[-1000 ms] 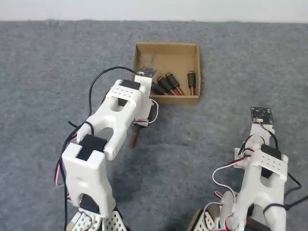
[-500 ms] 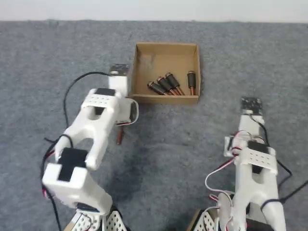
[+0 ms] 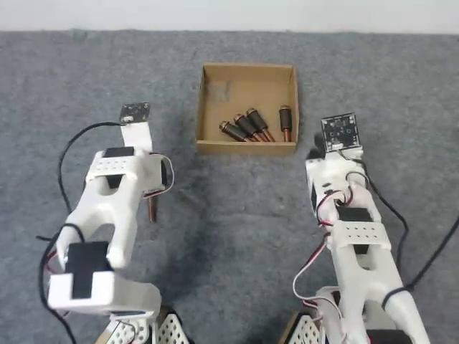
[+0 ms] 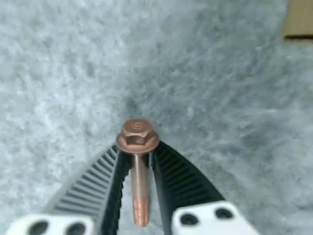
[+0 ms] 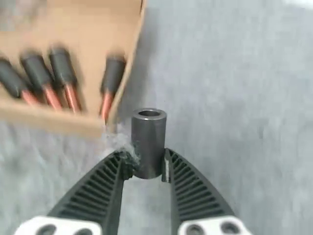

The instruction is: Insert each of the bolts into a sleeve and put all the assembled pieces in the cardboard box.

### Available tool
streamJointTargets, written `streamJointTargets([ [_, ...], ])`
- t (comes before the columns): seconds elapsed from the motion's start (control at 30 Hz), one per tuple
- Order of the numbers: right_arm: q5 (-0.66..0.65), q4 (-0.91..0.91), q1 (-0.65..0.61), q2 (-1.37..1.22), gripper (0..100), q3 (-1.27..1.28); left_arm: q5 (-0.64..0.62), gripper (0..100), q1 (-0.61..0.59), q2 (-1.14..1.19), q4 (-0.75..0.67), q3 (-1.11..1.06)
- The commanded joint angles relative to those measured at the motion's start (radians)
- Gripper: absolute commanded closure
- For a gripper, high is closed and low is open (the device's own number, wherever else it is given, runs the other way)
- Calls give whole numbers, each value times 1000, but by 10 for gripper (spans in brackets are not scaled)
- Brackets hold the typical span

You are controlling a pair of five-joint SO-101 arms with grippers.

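**Copper bolt in one claw, dark sleeve in the other**

Closed on a copper-coloured hex-head bolt (image 4: 139, 181), the left claw (image 4: 138, 152) pinches the shank between its black ribbed fingers (image 4: 110, 176). The flanged head sits just past the fingertips and the threaded end points back toward the wrist. In the high view the bolt (image 3: 152, 209) hangs over the grey carpeted tabletop (image 3: 237, 215), left of the cardboard box (image 3: 246, 147) and apart from it, on the side nearer the robot.

The right claw (image 5: 146, 164) grips a dark cylindrical sleeve (image 5: 148, 137) by its lower end. The sleeve stands upright between the fingers, its open bore facing away from the wrist. It is near the box's right front corner, outside the wall (image 5: 54, 120).

Inside the box lie four assembled pieces (image 3: 245, 127), each a dark sleeve with a copper shank showing. Three sit close together and slanted near the middle of the front wall, and the fourth (image 3: 285, 122) lies apart by the right wall.
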State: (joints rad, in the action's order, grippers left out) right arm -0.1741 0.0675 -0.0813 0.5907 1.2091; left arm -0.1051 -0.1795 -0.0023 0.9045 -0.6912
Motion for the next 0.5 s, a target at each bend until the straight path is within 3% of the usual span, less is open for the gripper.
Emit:
streamJointTargets([
  [0.0, 17, -148, -41, 27, 989, -20, 29, 990, 20, -91, -40, -8],
  [0.23, 18, -325, -136, -64, 989, -21, 31, 990, 21, -101, -40, -15],
  [0.47, 20, -716, -185, -291, 990, -21, 31, 990, 26, -101, -57, -16],
])
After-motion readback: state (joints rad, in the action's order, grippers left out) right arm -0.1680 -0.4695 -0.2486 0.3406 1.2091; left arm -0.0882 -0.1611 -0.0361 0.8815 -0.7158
